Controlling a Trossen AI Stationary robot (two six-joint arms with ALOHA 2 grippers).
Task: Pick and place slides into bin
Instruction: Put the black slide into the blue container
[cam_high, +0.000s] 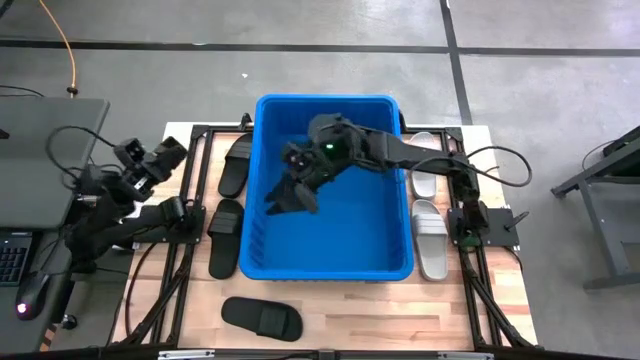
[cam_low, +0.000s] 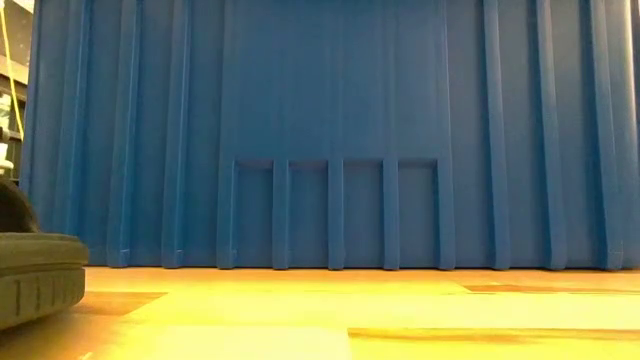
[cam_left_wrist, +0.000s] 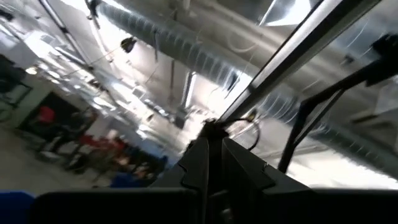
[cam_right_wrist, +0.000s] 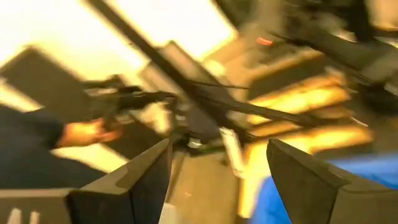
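Nearest the camera edge of the table: one black slide (cam_high: 261, 318) lying alone on the wooden tabletop (cam_high: 350, 310). Further in, the blue bin (cam_high: 262, 262) fills the middle, w/ two more black slides (cam_high: 226, 238) just beside its left wall and two light grey slides (cam_high: 431, 238) by its right wall.

Right gripper (cam_high: 296, 172) is over the bin interior, fingers spread wide & nothing between them in the wrist view. The bin floor in view around it is bare.

Left gripper (cam_high: 158, 160) is moving at the table's left edge, tilted up, fingers clenched, empty.

Risk: pulling back low, the right arm could clip the bin's rim and shove the tub into the grey pair.

Surface is pale wood in a black frame; grey concrete floor w/ dark seams around, orange cable (cam_high: 62, 40) far left.
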